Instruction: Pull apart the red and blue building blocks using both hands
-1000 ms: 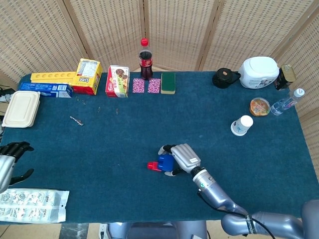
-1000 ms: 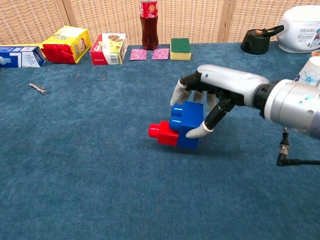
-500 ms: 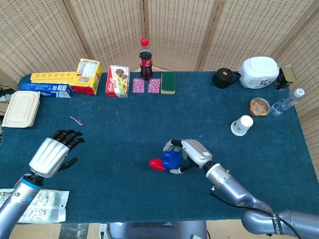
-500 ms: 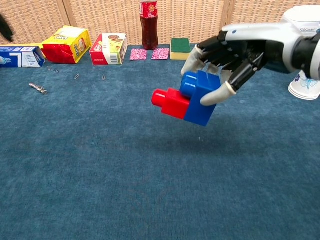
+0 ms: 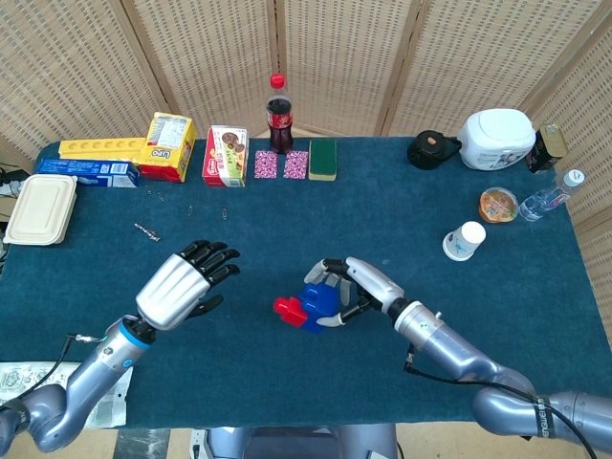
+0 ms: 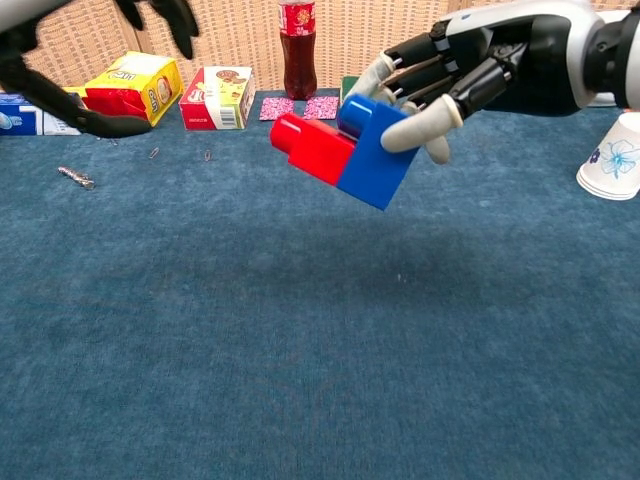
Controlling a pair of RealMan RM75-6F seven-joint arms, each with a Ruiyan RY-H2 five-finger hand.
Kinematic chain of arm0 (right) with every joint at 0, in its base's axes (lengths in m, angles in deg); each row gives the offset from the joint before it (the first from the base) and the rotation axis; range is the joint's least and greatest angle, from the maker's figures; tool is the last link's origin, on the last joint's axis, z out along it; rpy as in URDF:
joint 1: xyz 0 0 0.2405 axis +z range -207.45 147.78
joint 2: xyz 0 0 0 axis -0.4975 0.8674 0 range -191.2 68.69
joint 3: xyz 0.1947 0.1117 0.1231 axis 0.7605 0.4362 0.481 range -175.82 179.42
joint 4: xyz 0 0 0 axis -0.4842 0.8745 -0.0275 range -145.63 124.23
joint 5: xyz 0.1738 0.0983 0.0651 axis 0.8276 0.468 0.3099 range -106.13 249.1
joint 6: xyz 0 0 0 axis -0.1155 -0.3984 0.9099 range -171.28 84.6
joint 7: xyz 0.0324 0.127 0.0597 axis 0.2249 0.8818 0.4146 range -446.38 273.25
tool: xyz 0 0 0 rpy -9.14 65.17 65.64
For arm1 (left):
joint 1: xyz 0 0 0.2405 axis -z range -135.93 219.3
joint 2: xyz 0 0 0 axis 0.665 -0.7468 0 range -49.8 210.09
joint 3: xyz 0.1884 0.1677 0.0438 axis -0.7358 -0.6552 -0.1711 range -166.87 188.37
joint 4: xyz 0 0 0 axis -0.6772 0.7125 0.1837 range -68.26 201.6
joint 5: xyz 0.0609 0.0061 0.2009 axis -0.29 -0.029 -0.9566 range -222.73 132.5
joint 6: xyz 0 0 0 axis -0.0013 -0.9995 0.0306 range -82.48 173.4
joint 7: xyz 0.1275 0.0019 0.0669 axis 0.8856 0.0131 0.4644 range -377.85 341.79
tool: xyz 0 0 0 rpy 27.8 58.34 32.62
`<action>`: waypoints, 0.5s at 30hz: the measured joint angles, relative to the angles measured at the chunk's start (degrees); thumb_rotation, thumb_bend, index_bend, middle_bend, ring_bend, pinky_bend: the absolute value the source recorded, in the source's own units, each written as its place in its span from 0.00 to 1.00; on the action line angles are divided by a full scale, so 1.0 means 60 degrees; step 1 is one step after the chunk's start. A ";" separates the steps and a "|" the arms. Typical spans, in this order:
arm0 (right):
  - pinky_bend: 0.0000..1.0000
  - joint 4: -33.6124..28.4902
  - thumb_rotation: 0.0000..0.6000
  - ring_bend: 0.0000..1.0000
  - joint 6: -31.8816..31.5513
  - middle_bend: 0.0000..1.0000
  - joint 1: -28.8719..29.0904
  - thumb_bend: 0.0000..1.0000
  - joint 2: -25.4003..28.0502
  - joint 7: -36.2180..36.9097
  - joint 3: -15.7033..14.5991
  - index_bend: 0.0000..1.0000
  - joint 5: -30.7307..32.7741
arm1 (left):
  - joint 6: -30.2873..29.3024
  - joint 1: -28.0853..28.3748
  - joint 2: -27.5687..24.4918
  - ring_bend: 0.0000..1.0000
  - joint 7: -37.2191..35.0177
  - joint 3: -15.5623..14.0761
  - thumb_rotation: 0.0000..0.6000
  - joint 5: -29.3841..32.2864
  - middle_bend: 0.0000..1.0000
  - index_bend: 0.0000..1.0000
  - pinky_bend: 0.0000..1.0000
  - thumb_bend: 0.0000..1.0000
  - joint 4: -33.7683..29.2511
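Observation:
My right hand (image 5: 356, 287) (image 6: 455, 80) grips the blue block (image 5: 318, 303) (image 6: 375, 150) and holds it in the air above the table. The red block (image 5: 288, 309) (image 6: 310, 147) is still joined to the blue one and sticks out to the left, tilted upward. My left hand (image 5: 182, 285) (image 6: 100, 55) hovers open to the left of the blocks, fingers spread and pointing toward them, a short gap away. Only its dark fingers show at the top left of the chest view.
Boxes (image 5: 169, 145), a cola bottle (image 5: 278, 113), a green sponge (image 5: 322, 158) and pink pads line the back edge. A paper cup (image 5: 465, 240), a water bottle (image 5: 550, 198) and a white container (image 5: 496, 139) stand at the right. A blister pack lies at the front left.
My right hand has lifted the joined blocks higher and tilted them. My left hand has come in from the front left toward the red block.

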 measured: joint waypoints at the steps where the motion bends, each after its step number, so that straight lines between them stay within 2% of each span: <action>1: 0.60 0.0077 1.00 0.69 0.0149 0.56 0.0039 0.21 0.0017 0.0245 0.0069 0.52 0.0038 | 0.0012 0.0116 0.0140 0.27 0.0022 0.0003 1.00 -0.0074 0.32 0.40 0.33 0.25 0.0097; 7: 0.60 0.0425 1.00 0.69 0.0678 0.56 0.0139 0.21 0.0039 0.1243 0.0341 0.52 0.0131 | -0.0051 0.0481 0.0602 0.27 0.0049 -0.0041 1.00 -0.0339 0.32 0.42 0.33 0.25 0.0453; 15: 0.60 0.0570 1.00 0.69 0.0871 0.56 0.0124 0.21 0.0047 0.1804 0.0487 0.52 -0.0161 | -0.0199 0.0808 0.1113 0.27 0.0086 -0.0048 1.00 -0.0448 0.32 0.42 0.33 0.25 0.0817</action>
